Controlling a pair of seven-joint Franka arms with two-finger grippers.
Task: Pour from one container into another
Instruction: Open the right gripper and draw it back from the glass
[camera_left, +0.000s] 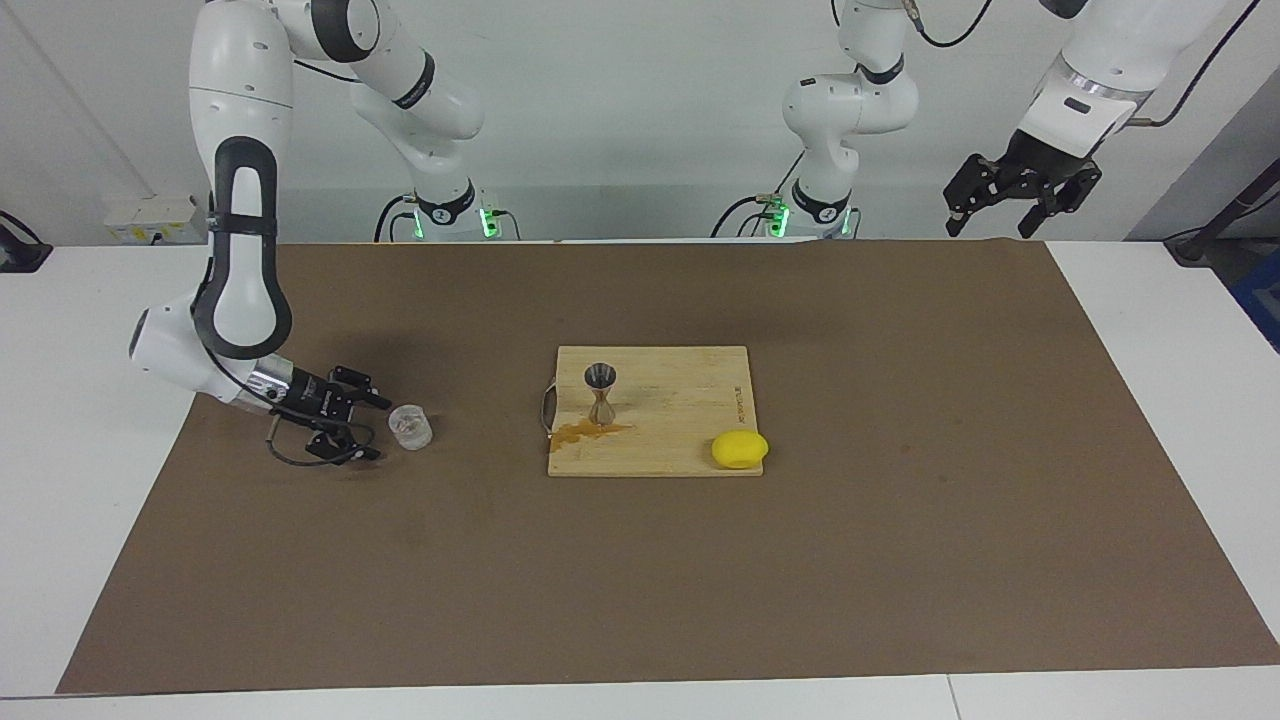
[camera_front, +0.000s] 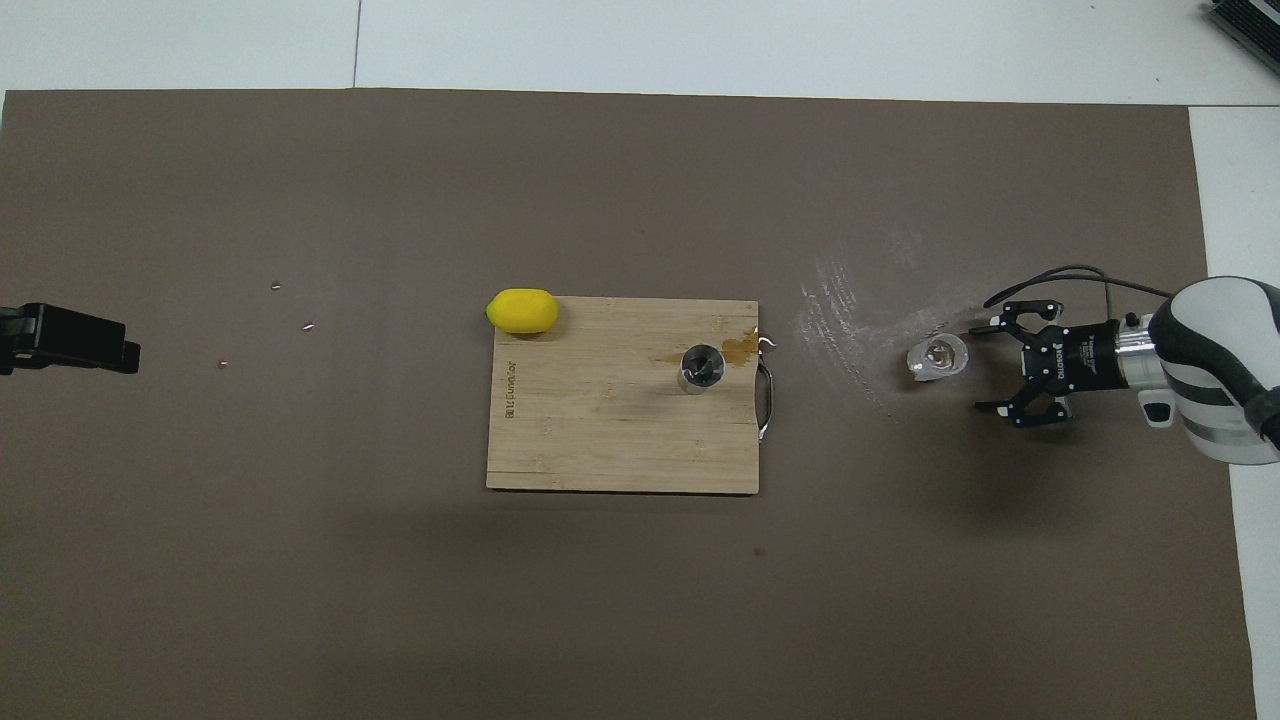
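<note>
The right gripper (camera_left: 368, 427), jaws released, is sitting just beside the clear cup (camera_left: 409, 427), which stands well apart from the cutting board (camera_left: 690, 400) bearing the jigger (camera_left: 600, 392); pouring looks finished, and retreating clear comes next. The left gripper (camera_left: 1020, 195), jaws spread, is waiting raised.

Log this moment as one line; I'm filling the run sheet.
right end effector: open, beside clear cup, apart | clear cup: upright on mat | jigger: upright on cutting board, spill at its foot | left end effector: open, waiting

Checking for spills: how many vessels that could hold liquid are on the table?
2: the clear cup on the mat by the right gripper; the jigger on the cutting board.
</note>
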